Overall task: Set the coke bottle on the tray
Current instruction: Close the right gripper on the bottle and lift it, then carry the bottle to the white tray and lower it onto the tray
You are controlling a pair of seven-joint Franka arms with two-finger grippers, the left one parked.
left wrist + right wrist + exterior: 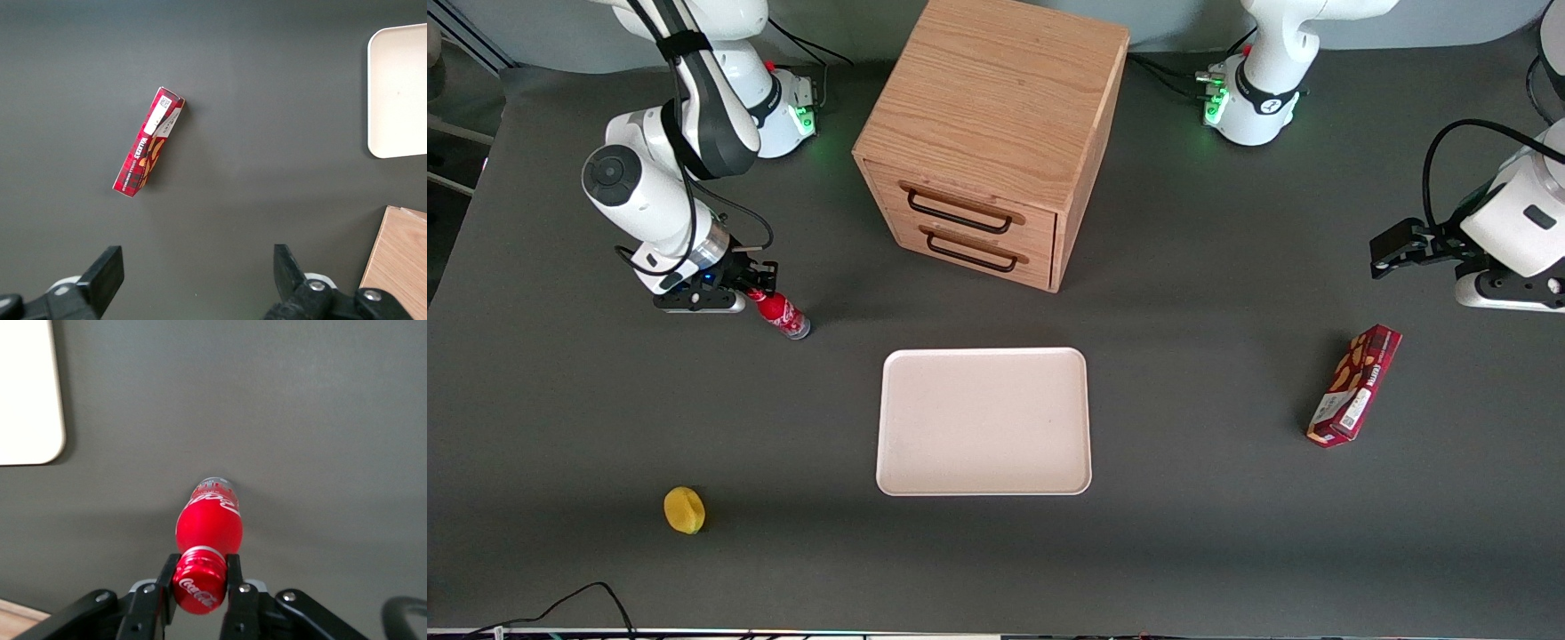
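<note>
The coke bottle [784, 315] is small and red with white lettering and a clear base. It is held upright over the dark table, toward the working arm's end. My right gripper [752, 290] is shut on its red cap. In the right wrist view the gripper [200, 572] has both fingers [166, 583] pressed against the cap of the bottle [208, 520]. The bottle's base points away from the gripper toward the table surface. The cream-pink tray [984, 420] lies flat, nearer the front camera than the bottle and apart from it. One tray corner [30, 393] shows in the right wrist view.
A wooden two-drawer cabinet [987, 133] stands farther from the front camera than the tray. A dark red snack box [1354, 384] lies toward the parked arm's end and also shows in the left wrist view [148, 148]. A small yellow object [684, 510] lies near the front edge.
</note>
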